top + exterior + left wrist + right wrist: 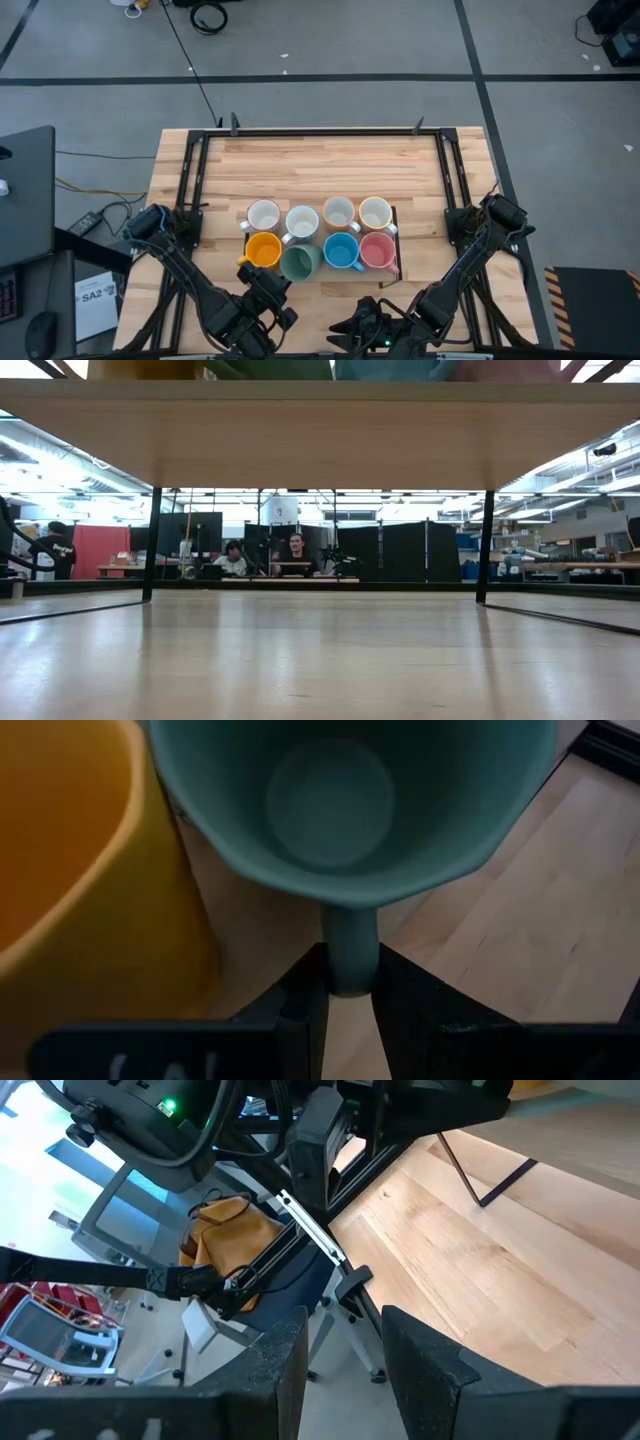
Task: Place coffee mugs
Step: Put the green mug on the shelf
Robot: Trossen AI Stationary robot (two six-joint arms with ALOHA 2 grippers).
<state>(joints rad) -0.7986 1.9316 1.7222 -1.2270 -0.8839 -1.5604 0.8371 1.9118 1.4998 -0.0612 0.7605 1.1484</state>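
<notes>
With the left hand [350, 1005] pinching the dark green mug [299, 262] by its handle beside the orange mug [263, 249], I'd lift straight up to avoid nudging it, while the right hand [345, 1350] waits near the worktop [330, 160] edge, fingers parted and empty.

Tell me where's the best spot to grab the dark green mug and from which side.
Grip the dark green mug by its handle, coming from the table's front edge. The mug is tilted and the handle points that way, while the orange mug crowds one side. The left gripper already has its fingers on either side of that handle.
</notes>
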